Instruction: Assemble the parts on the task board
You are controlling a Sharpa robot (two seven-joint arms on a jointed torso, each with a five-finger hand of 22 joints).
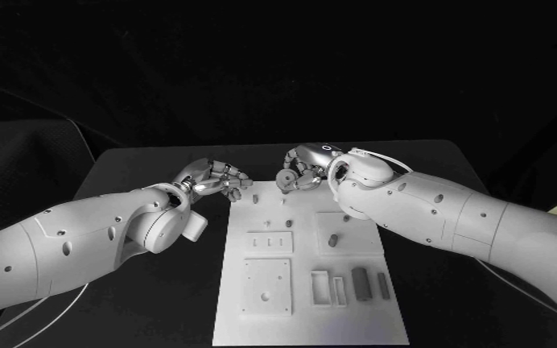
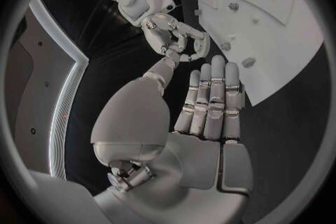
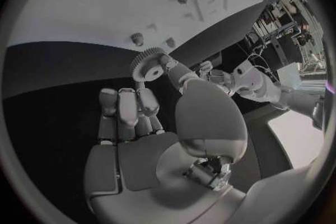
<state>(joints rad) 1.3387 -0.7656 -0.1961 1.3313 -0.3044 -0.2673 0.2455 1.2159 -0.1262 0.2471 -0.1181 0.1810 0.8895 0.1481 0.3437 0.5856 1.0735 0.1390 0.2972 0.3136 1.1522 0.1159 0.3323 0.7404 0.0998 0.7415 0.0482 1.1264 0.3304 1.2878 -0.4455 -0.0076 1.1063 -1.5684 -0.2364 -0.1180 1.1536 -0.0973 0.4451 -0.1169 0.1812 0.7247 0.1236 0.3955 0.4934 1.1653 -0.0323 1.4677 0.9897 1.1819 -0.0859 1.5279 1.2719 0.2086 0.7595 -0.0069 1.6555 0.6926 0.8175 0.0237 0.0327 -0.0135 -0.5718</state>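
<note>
The robot's right hand point(image 1: 304, 169) pinches a small grey toothed gear wheel point(image 3: 146, 64) between thumb and fingertip, held just above the far end of the white rectangular task board point(image 1: 304, 316) at the centre of the frame on the black table point(image 1: 430, 159). The left hand point(image 1: 215, 179), left of centre, holds nothing; its fingers are curled loosely in the head view and lie straight, side by side, in its own wrist view. The step in hand appears to be seating the gear on one of the small upright grey pegs point(image 3: 137, 39) near the board's far edge — the wheel should be kept level, its bore lined up over the peg, then lowered without forcing. Lower in the frame, the board carries parts (two dark grey bars point(image 1: 361, 283) at lower right, beside the empty white frames), and a short grey stub point(image 1: 332, 240) stands in a square pocket mid-board.
</note>
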